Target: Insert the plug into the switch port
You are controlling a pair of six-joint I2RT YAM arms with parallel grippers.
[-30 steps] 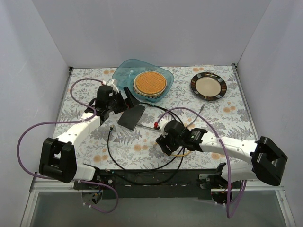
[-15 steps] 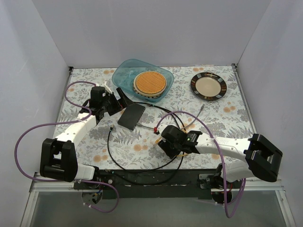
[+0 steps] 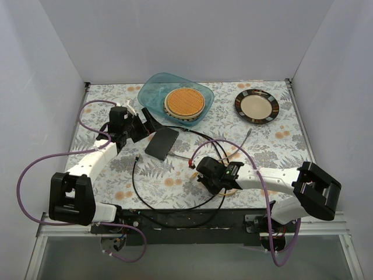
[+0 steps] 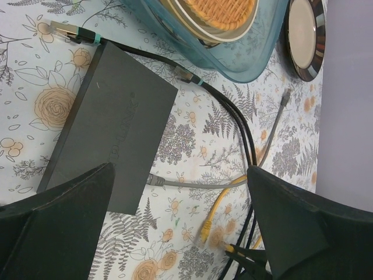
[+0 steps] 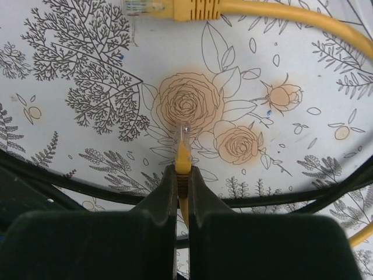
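The switch (image 3: pixel 162 143), a flat matte-black box, lies on the floral cloth; in the left wrist view the switch (image 4: pixel 111 140) has a black cable's plug at its far corner. My left gripper (image 3: pixel 148 126) hovers wide open just left of it, and nothing is between its fingers (image 4: pixel 58 227). My right gripper (image 5: pixel 182 172) is shut on a yellow plug (image 5: pixel 183 153), whose clear tip sticks out ahead of the jaws just above the cloth. In the top view the right gripper (image 3: pixel 200 169) sits right of and nearer than the switch. The cable's other yellow plug (image 5: pixel 175 8) lies loose ahead.
A teal bowl (image 3: pixel 152 93) holding a woven-topped dish stands behind the switch, with a dark-rimmed plate (image 3: pixel 257 105) at the back right. Black cables (image 3: pixel 175 205) loop over the near cloth. A grey cable with its plug (image 4: pixel 152 181) lies beside the switch.
My right gripper has moved a little lower and closed on the yellow plug. My left gripper has drawn back slightly to the left of the switch, still open.
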